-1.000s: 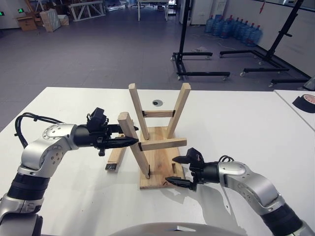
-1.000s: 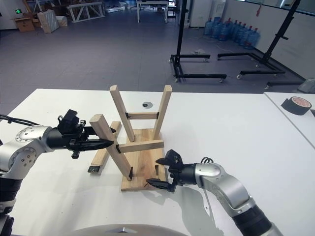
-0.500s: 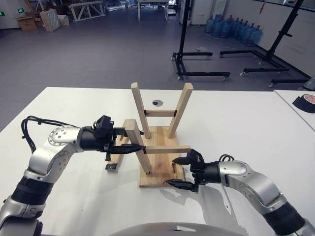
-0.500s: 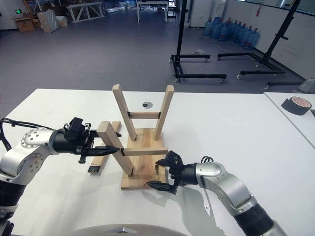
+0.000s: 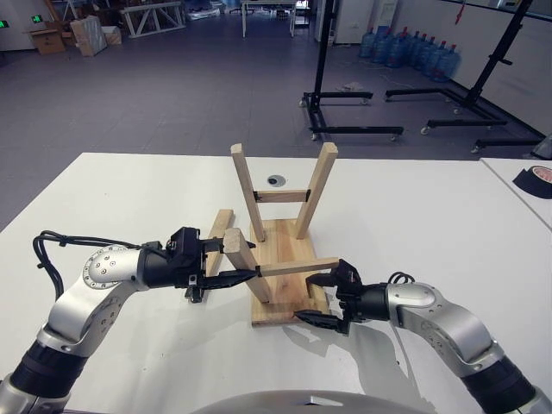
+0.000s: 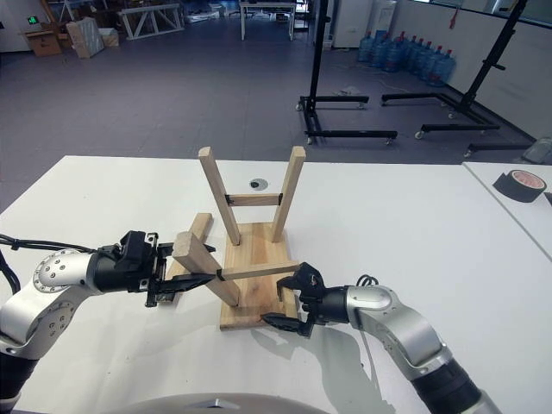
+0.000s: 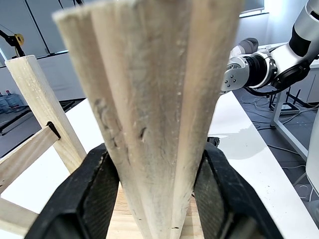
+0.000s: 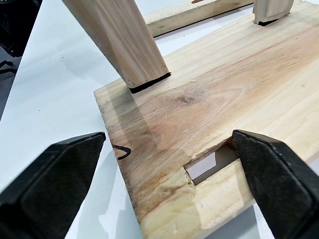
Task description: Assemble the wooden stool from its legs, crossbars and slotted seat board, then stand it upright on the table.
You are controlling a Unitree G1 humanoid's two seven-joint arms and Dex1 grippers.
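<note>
The slotted seat board (image 5: 285, 250) lies flat on the white table. Two legs (image 5: 245, 190) (image 5: 316, 188) stand in its far slots, joined by a short crossbar (image 5: 282, 196). My left gripper (image 5: 231, 275) is shut on a third leg (image 5: 243, 264), tilted, with its foot on the board's near left part and a crossbar (image 5: 297, 266) running right from it. In the left wrist view the pads (image 7: 97, 196) squeeze that leg (image 7: 149, 99). My right gripper (image 5: 321, 298) is open astride the board's near right corner, by an empty slot (image 8: 207, 167). A fourth leg (image 5: 217, 233) lies left of the board.
A black tape roll (image 5: 536, 179) sits at the table's far right edge. A round grommet (image 5: 276, 180) is set in the tabletop behind the stool. Black wheeled stands (image 5: 354, 95) are on the floor beyond the table.
My left gripper has drawn in and down with the leg, which now leans lower with its crossbar nearly level over the board. The right gripper has barely shifted.
</note>
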